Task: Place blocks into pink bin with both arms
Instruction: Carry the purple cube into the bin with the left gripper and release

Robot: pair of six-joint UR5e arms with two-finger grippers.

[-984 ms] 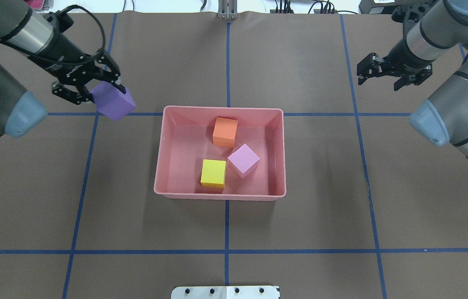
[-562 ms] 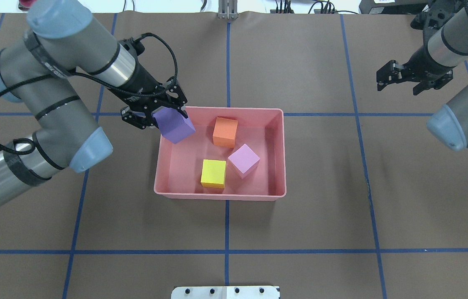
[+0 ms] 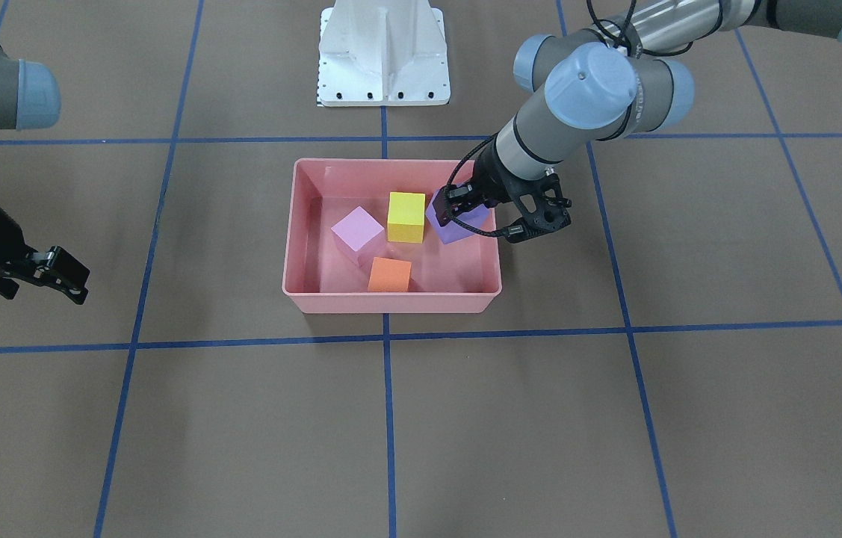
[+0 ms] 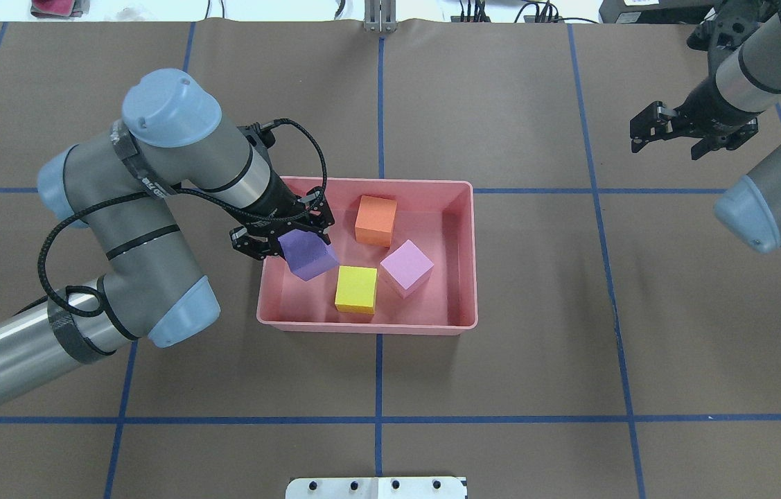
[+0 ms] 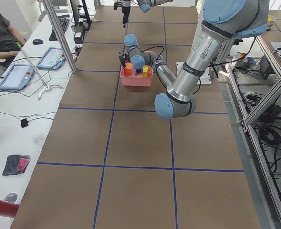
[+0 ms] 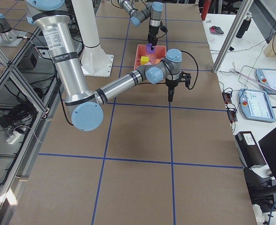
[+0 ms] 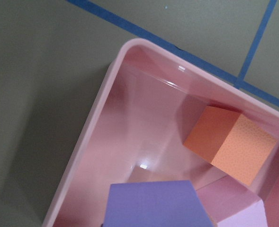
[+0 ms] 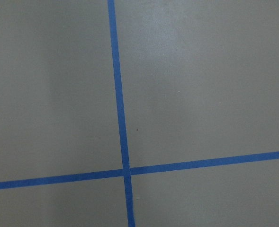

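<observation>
The pink bin (image 4: 369,183) sits mid-table and holds the orange block (image 4: 376,220), the yellow block (image 4: 355,289) and the light pink-lilac block (image 4: 407,267). My left gripper (image 4: 291,242) is shut on the purple block (image 4: 307,255) and holds it tilted inside the bin's left side, beside the yellow block. The left wrist view shows the purple block (image 7: 153,203) close under the camera, above the bin floor, with the orange block (image 7: 229,144) beyond. My right gripper (image 4: 665,147) is open and empty over the far right of the table, well away from the bin (image 3: 391,302).
Blue tape lines (image 4: 378,419) divide the brown table into squares. The white base bracket (image 3: 383,52) stands at the robot's side of the table. A desk with tablets (image 5: 16,76) and a seated person lies beyond the far edge.
My left arm has carried the purple block from left of the bin, over its left rim, down into the bin. My right gripper has drawn back a little to the right.
</observation>
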